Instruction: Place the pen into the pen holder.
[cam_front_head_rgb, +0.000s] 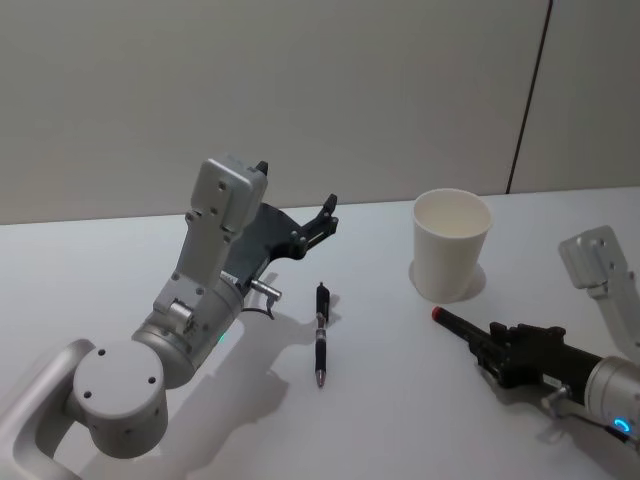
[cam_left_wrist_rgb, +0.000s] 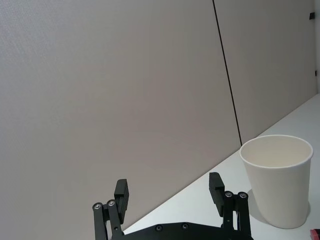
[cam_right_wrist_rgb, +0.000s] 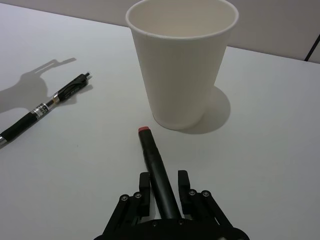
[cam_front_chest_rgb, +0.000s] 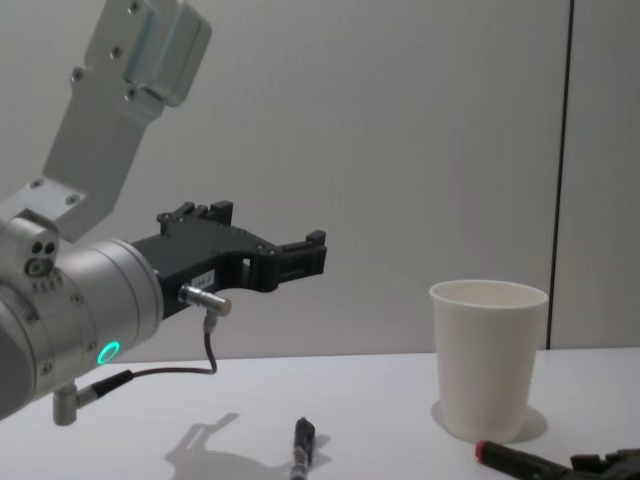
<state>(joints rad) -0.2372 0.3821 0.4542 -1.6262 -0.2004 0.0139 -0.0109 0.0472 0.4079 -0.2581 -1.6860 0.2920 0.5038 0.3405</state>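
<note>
The right gripper (cam_right_wrist_rgb: 163, 177) sits low over the bench (cam_front_head_rgb: 400, 400) at the near right, closing around a red-tipped pen (cam_right_wrist_rgb: 152, 155) lying flat, its tip just short of the upright white cup (cam_right_wrist_rgb: 180, 65). The left arm is raised, its gripper (cam_left_wrist_rgb: 169, 186) spread wide. A black pen (cam_front_head_rgb: 321, 335) lies left of the cup.

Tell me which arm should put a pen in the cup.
Right. The right gripper is closing around the red-tipped pen close to the pen holder; the left gripper hangs open and empty, raised off the table.
</note>
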